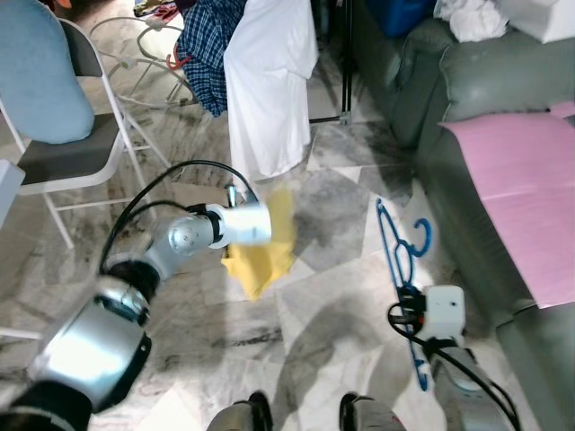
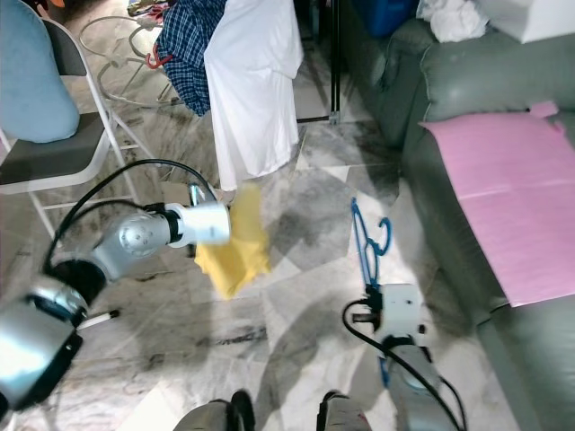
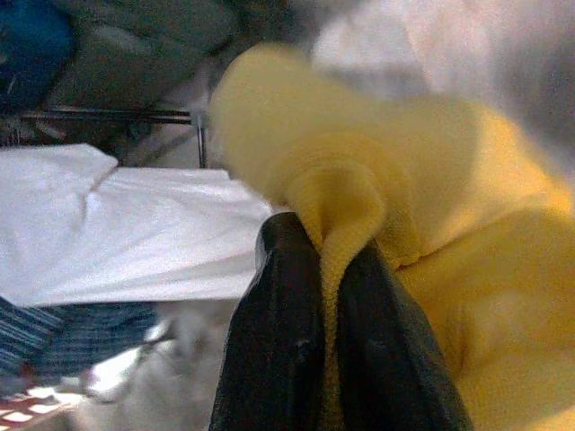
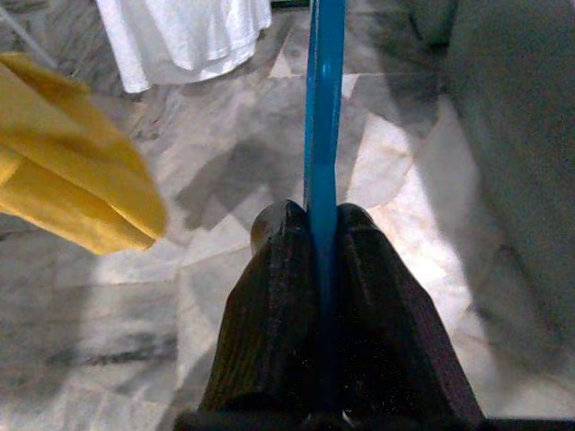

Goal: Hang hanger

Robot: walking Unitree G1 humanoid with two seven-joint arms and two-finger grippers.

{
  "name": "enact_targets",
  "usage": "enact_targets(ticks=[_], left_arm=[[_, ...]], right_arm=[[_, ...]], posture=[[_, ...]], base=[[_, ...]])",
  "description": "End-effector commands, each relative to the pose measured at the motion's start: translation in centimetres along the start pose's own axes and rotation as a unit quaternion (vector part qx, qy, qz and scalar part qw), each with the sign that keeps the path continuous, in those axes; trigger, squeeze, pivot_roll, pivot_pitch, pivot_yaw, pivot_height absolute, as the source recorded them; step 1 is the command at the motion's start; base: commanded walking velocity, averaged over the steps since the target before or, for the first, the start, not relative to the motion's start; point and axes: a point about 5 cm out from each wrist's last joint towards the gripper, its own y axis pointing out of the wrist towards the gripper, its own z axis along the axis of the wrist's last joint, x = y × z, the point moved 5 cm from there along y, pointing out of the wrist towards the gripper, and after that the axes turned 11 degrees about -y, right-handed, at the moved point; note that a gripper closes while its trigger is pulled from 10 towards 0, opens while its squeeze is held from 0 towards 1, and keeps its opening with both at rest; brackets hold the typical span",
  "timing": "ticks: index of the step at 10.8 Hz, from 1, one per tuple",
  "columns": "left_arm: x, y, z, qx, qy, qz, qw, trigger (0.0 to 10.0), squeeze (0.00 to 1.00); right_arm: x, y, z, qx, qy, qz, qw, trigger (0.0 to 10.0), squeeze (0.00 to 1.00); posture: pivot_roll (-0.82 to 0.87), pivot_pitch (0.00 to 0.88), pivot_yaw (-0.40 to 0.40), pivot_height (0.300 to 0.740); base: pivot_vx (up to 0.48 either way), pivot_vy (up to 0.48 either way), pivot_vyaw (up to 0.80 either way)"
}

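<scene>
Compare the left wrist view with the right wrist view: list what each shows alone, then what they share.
Left wrist view alone: the left gripper pinching a fold of the yellow cloth, plus a blue plaid garment. Right wrist view alone: the right gripper clamped on the blue hanger, beside the grey sofa. Shared: the yellow cloth, the white shirt, marble floor.

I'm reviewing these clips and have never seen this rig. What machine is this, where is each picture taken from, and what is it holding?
This is a walking humanoid robot with two silver arms. The two wide pictures come from cameras in its head, looking down at a marble floor. The two close pictures come from wrist cameras looking along each gripper's black fingers. The left gripper is shut on a yellow knitted cloth. The right gripper is shut on a blue plastic hanger. Ahead hang a white shirt and a blue checked shirt; beside the robot are a grey sofa with a pink cover and a white folding chair.
</scene>
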Motion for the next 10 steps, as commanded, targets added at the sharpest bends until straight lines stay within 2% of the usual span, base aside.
enact_targets(ticks=[1,3,4,5,6,7,8,9,10], left_arm=[[-1.5,-0.6,-0.8,-0.024,0.048,0.019,0.998,10.0,0.0],[-4.5,-0.9,-0.3,-0.026,0.078,0.09,0.993,10.0,0.0],[-8.3,-1.6,1.6,0.009,0.076,0.197,0.977,10.0,0.0],[-9.7,-2.0,2.3,0.033,0.012,0.241,0.97,10.0,0.0],[-9.7,-1.7,4.0,0.084,-0.036,0.244,0.965,10.0,0.0],[-9.3,-1.6,4.6,0.102,-0.037,0.239,0.965,10.0,0.0],[-8.4,-1.2,5.2,0.121,-0.035,0.225,0.966,10.0,0.0],[-7.9,-1.0,5.4,0.128,-0.037,0.211,0.968,10.0,0.0],[-7.2,-0.8,5.4,0.125,-0.022,0.195,0.973,10.0,0.0]], right_arm=[[-0.7,-0.3,0.1,0.003,0.001,0.004,1.0,10.0,0.0],[-0.6,-0.6,-0.2,0.0,0.001,0.002,1.0,10.0,0.0],[-0.1,-0.8,0.0,0.002,-0.003,-0.002,1.0,10.0,0.0],[0.1,-0.7,0.6,0.009,-0.007,0.004,1.0,10.0,0.0],[0.1,-0.6,2.2,0.034,-0.007,0.03,0.999,10.0,0.0],[0.1,-0.8,3.4,0.053,-0.004,0.051,0.997,10.0,0.0],[-0.2,-1.3,5.6,0.082,-0.006,0.096,0.992,10.0,0.0],[-0.5,-1.8,6.6,0.093,-0.01,0.124,0.988,10.0,0.0],[-1.0,-2.9,8.2,0.112,-0.019,0.169,0.979,10.0,0.0]], posture=[[-0.21,0.215,0.146,0.74],[-0.22,0.215,0.15,0.74],[-0.22,0.215,0.154,0.74],[-0.22,0.218,0.151,0.74],[-0.22,0.221,0.153,0.74],[-0.22,0.224,0.153,0.74],[-0.22,0.231,0.156,0.74],[-0.22,0.234,0.158,0.74],[-0.22,0.236,0.161,0.74]], base=[[0.0,0.0,0.0],[0.0,0.0,0.0],[0.0,0.0,0.0],[0.0,0.0,0.0],[0.0,0.0,0.0],[0.0,0.0,0.0],[0.0,0.0,0.0],[0.0,0.0,0.0],[0.0,0.0,0.0]])
